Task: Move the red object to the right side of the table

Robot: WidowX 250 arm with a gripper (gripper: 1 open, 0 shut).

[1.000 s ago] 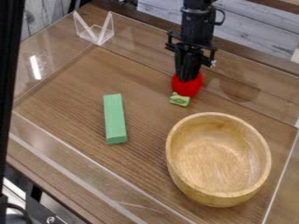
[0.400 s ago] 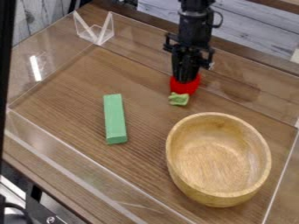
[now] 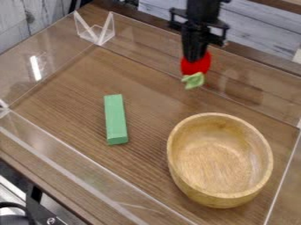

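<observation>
The red object (image 3: 195, 65) is a small bright-red toy fruit with a green leafy stem that hangs below it. It is off the table (image 3: 70, 97), held up above the far middle of the wood surface. My gripper (image 3: 196, 58) points straight down and is shut on the red object, with its black fingers hiding the top of the fruit. Below the fruit the tabletop is bare.
A green rectangular block (image 3: 114, 119) lies left of centre. A round light wooden bowl (image 3: 220, 158) stands at the front right. Low clear acrylic walls edge the table, with a folded clear piece (image 3: 94, 29) at the far left corner.
The gripper closed on the red object and rose with it. The fruit has left the table and now hangs above its former spot, slightly to the right.
</observation>
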